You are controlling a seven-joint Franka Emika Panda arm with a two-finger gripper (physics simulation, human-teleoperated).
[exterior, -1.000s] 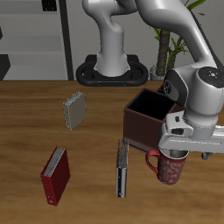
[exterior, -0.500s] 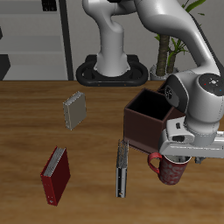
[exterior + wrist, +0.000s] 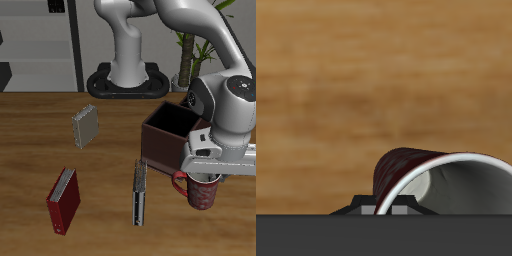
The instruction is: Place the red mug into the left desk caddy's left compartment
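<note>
While the end effector (image 3: 205, 178) hangs over the red mug (image 3: 202, 190) at the lower right of the exterior view, its fingers are hidden behind the wrist housing, so I cannot tell for sure if they are clenched on the rim or released; the wrist view shows the mug's rim (image 3: 446, 182) pressed close against the finger mount, which suggests a grasp on the wall of the cup. The mug is just in front of the desk caddy (image 3: 175, 135), nearer the front edge of the bench (image 3: 110, 150), and whether its base touches the wood cannot be read. To do this step well, I judge the mug should be kept upright and raised until its base is clearly above the caddy wall before it goes toward the target section, because the mug looks about as tall as the box and its handle (image 3: 177, 183) could catch the wall. The caddy's big square section is open on top and looks empty and dark inside; its other sections are hidden behind the arm. The mug's white inside holds nothing.
</note>
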